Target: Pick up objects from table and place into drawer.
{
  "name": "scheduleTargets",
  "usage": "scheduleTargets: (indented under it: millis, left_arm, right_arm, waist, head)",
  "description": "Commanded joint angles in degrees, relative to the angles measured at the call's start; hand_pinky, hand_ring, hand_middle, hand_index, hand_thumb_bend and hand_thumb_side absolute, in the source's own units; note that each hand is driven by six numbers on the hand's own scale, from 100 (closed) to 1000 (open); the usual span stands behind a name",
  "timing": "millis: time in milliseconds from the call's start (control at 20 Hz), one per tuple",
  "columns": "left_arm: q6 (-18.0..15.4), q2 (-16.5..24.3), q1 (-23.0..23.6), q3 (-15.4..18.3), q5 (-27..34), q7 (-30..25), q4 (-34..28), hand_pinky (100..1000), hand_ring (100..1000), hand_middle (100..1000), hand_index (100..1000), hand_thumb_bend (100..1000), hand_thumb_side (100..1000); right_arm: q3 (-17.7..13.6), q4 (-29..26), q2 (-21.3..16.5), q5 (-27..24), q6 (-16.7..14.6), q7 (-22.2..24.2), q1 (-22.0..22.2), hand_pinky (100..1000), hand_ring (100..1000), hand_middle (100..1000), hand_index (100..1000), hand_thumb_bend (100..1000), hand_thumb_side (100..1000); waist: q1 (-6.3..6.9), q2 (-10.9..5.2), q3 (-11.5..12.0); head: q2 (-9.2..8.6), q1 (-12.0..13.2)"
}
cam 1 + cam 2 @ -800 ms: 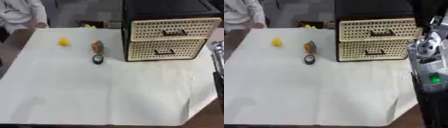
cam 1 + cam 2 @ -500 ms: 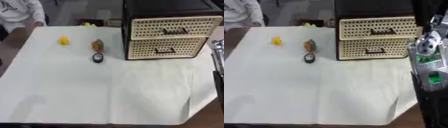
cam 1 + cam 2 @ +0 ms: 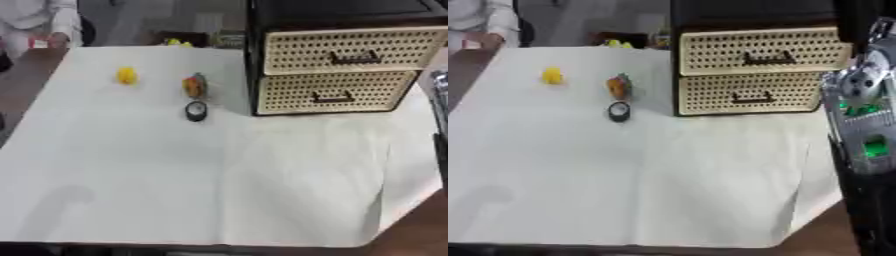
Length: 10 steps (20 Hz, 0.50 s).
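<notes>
One right arm (image 3: 866, 125) upright — drawer unit (image 3: 754, 75) beside.

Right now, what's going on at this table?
Nothing is being handled yet. Three small things lie on the white table: a yellow object, an orange object and a round black object. Right of them stands a drawer unit with both drawers closed. Only the robot's right arm shows, at the right edge; its hands are out of view.
</notes>
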Motion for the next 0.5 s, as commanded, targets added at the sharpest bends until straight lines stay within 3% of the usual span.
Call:
scheduleTargets:
  millis: [50,100,350,500]
  left_arm:
    - [-0.4,0.8,-0.6,0.6,-0.5,-0.3,-0.7,399,508,509,715,100,990]
    - [-0.5,0.8,-0.6,0.6,-0.6,-0.4,-0.7,399,507,509,715,100,991]
    - [-1.1,1.1,-0.6,0.7,-1.1,-0.6,-0.7,398,507,508,715,100,990]
    - [-1.2,1.1,-0.6,0.7,-1.2,-0.6,-0.7,398,507,508,715,100,990]
  right_arm:
    - [0.3,-0.9,-4.8,2.6,2.9,1.7,-2.0,100,385,488,680,317,692]
    - [0.6,-0.9,-6.2,3.7,3.7,2.5,-2.6,100,385,490,684,438,732]
    - [2.1,-0.9,-13.1,7.2,8.6,8.2,-5.4,100,371,483,689,434,765]
    - [2.3,-0.9,-14.6,7.8,10.3,10.8,-6.1,100,371,483,689,434,765]
  waist:
    - [-0.12,-0.38,0.1]
    - [-0.17,-0.24,0.0]
    - [-0.37,0.27,-0.4]
    - [-0.39,0.31,-0.4]
  head:
    - [-0.9,0.3]
    - [-1.06,0.4]
    - [-1.77,0.9]
    - [-1.85,1.0]
